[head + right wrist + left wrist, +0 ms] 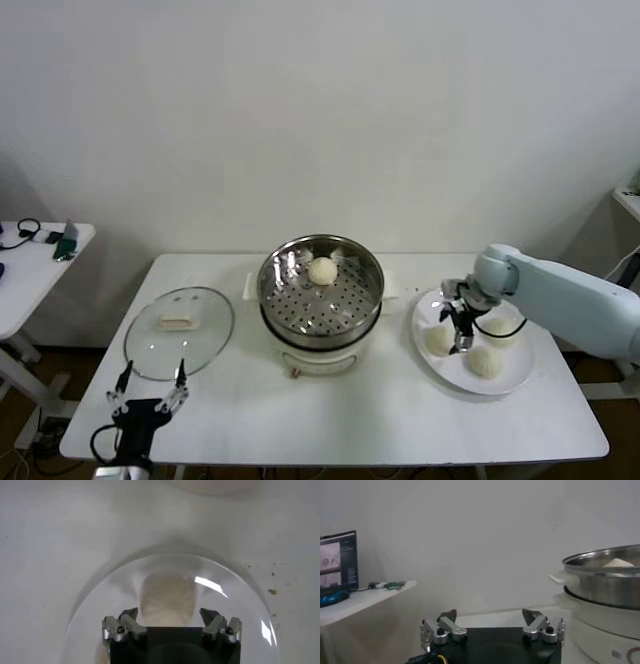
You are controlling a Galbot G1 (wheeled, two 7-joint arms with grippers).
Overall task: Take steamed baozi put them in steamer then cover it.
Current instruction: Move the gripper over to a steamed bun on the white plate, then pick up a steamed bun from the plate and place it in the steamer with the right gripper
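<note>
One steamed baozi lies in the steel steamer at the table's middle; in the left wrist view the steamer shows with this baozi peeking over its rim. Three more baozi sit on the white plate at the right. My right gripper hangs open over the plate, straddling the leftmost baozi without touching it; the right gripper has its jaws wide. The glass cover lies flat at the left. My left gripper stands open near the front edge, empty.
A small side table with cables and a green object stands at the far left; the left wrist view shows a monitor there. A white wall runs behind the table. The right wrist view catches another baozi farther off on the plate.
</note>
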